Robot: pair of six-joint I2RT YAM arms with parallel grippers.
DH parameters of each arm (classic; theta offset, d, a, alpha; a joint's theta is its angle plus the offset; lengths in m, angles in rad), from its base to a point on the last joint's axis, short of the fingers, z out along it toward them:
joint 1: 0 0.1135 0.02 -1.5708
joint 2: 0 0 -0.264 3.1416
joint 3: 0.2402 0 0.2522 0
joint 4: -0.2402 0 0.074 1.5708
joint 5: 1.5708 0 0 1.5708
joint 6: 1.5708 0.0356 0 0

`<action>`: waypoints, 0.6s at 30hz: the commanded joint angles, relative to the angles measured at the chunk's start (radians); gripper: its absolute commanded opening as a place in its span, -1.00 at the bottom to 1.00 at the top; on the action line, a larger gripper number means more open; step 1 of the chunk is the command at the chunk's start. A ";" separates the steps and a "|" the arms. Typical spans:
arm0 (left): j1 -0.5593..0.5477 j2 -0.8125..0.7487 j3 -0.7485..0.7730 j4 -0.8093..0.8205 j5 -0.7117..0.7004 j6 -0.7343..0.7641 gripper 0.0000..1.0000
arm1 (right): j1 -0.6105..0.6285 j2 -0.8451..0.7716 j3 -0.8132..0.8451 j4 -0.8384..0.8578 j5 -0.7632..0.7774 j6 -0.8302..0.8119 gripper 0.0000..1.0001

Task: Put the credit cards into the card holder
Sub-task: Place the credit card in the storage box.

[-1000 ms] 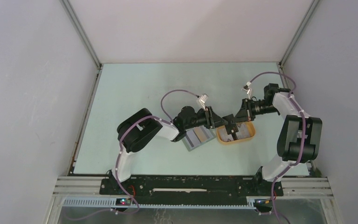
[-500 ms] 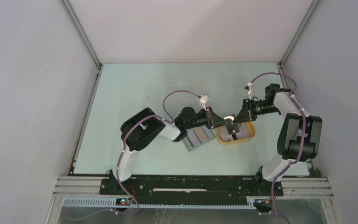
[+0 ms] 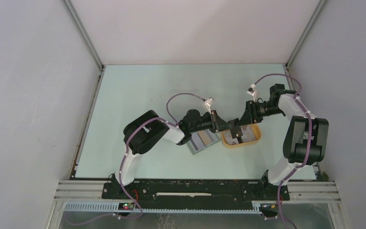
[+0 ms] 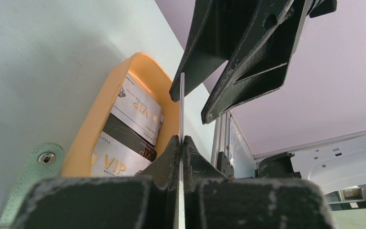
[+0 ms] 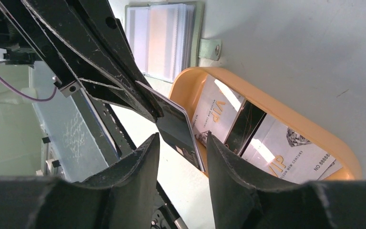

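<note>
Credit card [image 5: 178, 131] pinched by left gripper [image 4: 181, 143] above pale-green table [image 3: 138, 90]; right gripper [image 5: 183, 143] spread; white walls [image 3: 195, 28].

card holder [image 5: 162, 40] just left of tray [image 4: 94, 124], cards [image 5: 271, 152] inside tray

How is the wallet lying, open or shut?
Open: the wallet lies spread flat, its pale inside facing up and its snap tab undone.

A pale green table [image 3: 138, 86] lies under the left gripper [image 3: 225, 125] and right gripper [image 3: 236, 129]. Plain white walls [image 3: 190, 28] rise beyond and on either side of them, framed by aluminium posts [image 3: 83, 36]. Along the table's near side runs an aluminium rail [image 3: 195, 191]. The light is even.
</note>
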State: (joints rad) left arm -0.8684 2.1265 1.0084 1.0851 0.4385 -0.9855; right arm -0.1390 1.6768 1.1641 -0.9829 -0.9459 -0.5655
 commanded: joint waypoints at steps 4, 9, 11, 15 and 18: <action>-0.005 0.000 0.046 0.015 -0.001 0.027 -1.00 | 0.056 -0.012 -0.006 0.043 0.059 0.033 0.01; -0.005 0.001 0.045 0.015 -0.009 0.025 -1.00 | 0.082 -0.014 -0.010 0.066 0.093 0.048 -0.13; -0.004 0.004 0.046 0.013 -0.010 0.024 -1.00 | 0.089 -0.015 -0.013 0.072 0.105 0.051 -0.23; -0.005 0.005 0.048 0.013 -0.009 0.021 -0.97 | 0.096 -0.014 -0.013 0.077 0.114 0.056 -0.48; -0.005 -0.002 0.039 0.013 -0.010 0.022 -0.80 | 0.095 -0.015 -0.013 0.076 0.114 0.058 -0.64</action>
State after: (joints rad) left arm -0.8669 2.1284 1.0084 1.0565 0.4259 -0.9855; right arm -0.0521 1.6768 1.1564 -0.9306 -0.8444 -0.5232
